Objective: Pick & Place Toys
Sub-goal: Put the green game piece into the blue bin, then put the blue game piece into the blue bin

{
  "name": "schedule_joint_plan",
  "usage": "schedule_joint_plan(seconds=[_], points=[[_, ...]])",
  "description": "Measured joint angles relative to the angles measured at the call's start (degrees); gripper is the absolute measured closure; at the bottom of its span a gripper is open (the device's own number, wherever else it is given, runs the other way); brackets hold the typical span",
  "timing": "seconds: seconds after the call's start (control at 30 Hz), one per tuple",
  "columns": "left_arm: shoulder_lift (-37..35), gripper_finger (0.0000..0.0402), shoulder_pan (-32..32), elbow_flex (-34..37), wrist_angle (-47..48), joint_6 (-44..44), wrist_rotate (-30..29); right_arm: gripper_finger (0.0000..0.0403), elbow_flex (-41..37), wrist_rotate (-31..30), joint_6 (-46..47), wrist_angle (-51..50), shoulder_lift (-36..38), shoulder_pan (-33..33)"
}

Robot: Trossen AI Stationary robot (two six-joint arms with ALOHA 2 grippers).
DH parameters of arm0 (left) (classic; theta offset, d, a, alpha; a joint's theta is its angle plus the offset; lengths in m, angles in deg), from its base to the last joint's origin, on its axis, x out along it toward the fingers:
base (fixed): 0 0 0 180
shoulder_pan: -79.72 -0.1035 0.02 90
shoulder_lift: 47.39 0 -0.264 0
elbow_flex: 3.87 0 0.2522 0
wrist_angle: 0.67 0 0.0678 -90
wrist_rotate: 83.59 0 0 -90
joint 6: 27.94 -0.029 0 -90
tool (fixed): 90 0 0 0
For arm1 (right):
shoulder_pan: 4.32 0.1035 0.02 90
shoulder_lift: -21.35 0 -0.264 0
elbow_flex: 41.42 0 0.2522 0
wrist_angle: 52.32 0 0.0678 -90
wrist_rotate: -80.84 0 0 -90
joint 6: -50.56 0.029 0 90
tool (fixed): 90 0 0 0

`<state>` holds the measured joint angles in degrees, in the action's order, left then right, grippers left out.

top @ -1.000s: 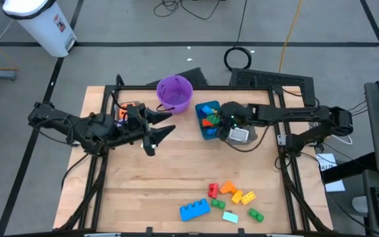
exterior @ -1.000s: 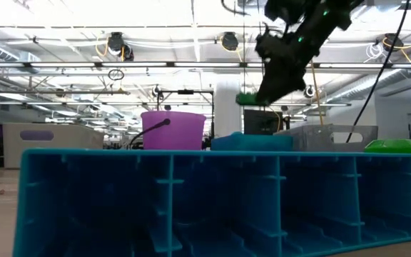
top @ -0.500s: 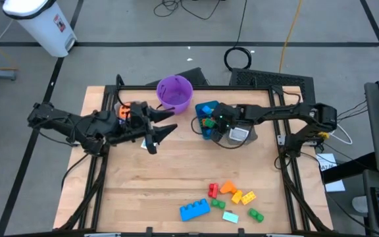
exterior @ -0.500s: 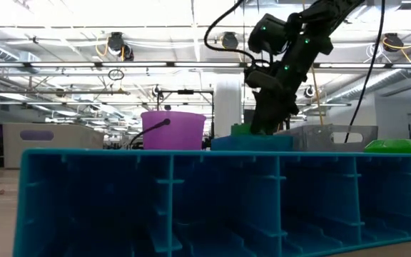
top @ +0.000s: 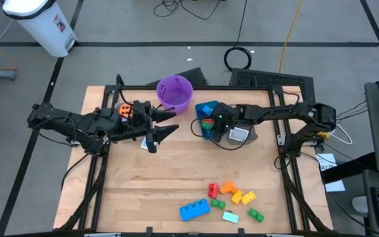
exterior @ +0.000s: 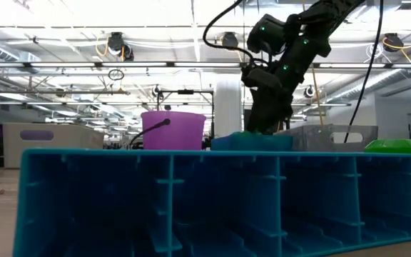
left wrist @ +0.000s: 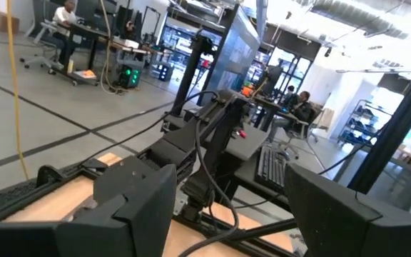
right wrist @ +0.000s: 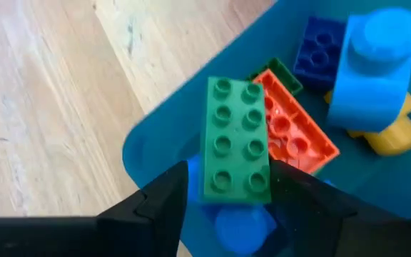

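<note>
My right gripper [top: 206,125] reaches slanting down into the teal bin [top: 199,107]. In the right wrist view it [right wrist: 230,193] is open. A green two-by-four brick [right wrist: 236,139] lies between its fingers, studs up, resting on an orange brick [right wrist: 295,132] and other bricks in the bin [right wrist: 155,143]. A strip of bin shows between the brick and one finger [right wrist: 163,203]. Whether the other finger [right wrist: 302,196] touches it I cannot tell. Several more toys lie near the table's front edge, among them a big blue brick [top: 195,209]. My left gripper [top: 166,128] hovers open, level, left of the bin.
A purple bucket [top: 175,92] stands at the far edge, left of the teal bin. A clear bin [top: 241,135] sits right of the teal bin. Red [top: 212,191], orange [top: 227,187], yellow [top: 242,196] and green [top: 255,214] bricks lie front right. Bare wood lies mid-table.
My right gripper has come down and a little toward the table's left, carrying the green brick from above the teal bin into it. In the low view the brick has sunk behind the bin's rim.
</note>
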<state>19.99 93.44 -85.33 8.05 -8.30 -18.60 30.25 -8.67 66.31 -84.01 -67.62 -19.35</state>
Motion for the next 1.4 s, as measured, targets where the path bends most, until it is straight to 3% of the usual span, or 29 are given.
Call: schedule_joint_plan(seconds=[0.37, 0.67, 0.8, 0.97, 1.23, 1.4], points=[[0.0, 0.0135, 0.0, 0.0, 2.8, 3.0, 0.0, 0.0180, 3.5, 14.5, 4.5, 7.6, 1.9, -0.8], [0.0, 0.0135, 0.9, 0.0, 4.4, 6.5, 0.1, 0.0184, 3.4, 29.9, 23.0, 22.9, 5.0, 1.5], [1.1, 0.0135, 2.1, 0.0, 4.7, 8.2, 0.1, 0.0189, 3.4, 35.4, 25.2, 27.7, 6.6, 5.5], [3.8, 0.0135, 4.0, 0.0, 3.9, 11.0, -0.1, 0.0196, 3.4, 28.4, 21.5, 28.0, 10.5, 14.2], [10.9, 0.0135, 7.2, 0.0, -3.5, 15.2, -0.4, 0.0200, 3.4, 7.0, 8.0, 22.3, 15.6, 31.4], [15.0, 0.0135, 9.1, 0.0, -11.1, 15.3, -0.3, 0.0200, 3.4, -3.1, 2.4, 16.4, 15.1, 41.2]])
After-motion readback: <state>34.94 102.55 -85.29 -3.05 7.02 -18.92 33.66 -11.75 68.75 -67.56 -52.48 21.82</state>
